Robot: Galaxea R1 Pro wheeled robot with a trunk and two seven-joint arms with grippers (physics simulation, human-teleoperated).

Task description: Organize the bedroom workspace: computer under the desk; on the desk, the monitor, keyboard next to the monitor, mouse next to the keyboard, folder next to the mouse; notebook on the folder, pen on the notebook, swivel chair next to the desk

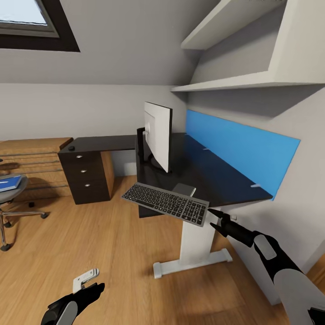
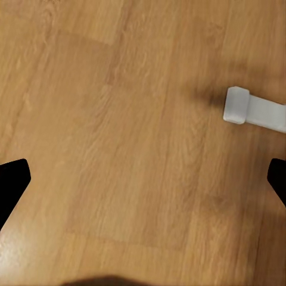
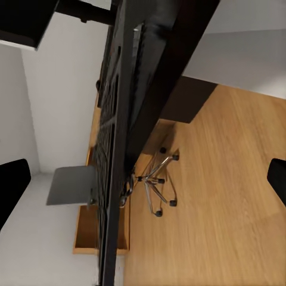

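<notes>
Just ahead of the spread right pincer [image 1: 215,220], the keyboard [image 1: 165,204] overhangs the counter [image 1: 212,174] edge; I judge it needs pushing toward the monitor [image 1: 159,133].

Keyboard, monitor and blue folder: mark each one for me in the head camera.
keyboard [image 1: 166,204], head view, on the middle rows of dark keys.
monitor [image 1: 159,132], head view, on the white back panel.
folder [image 1: 10,182], head view, on its blue cover, at the left edge.
</notes>
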